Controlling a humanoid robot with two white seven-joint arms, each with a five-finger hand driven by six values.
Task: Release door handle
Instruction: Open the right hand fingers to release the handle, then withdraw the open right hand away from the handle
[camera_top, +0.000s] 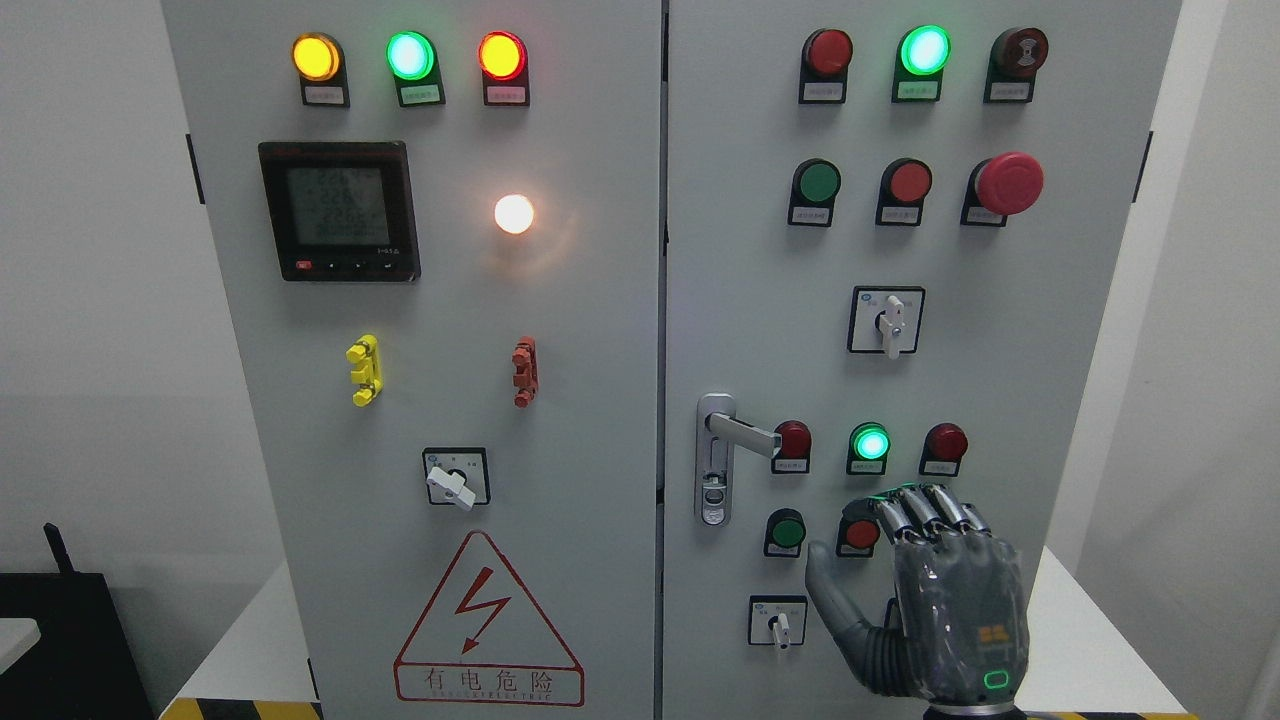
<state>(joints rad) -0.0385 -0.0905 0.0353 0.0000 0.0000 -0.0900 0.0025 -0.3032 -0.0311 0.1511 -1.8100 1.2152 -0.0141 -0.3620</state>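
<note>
Head view: the right hand (925, 590) is seen with fingers relaxed and holding nothing, held low on the right cabinet door, apart from the door handle (735, 432).

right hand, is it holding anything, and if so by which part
Nothing is held. The right hand is in front of the panel, fingers relaxed, clear of the door handle, which sits up and to its left.

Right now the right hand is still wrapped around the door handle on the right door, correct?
No. In the head view the right hand holds nothing; it is off the door handle, lower and to the right of it, fingers by the red button. The handle is on the right door.
</note>
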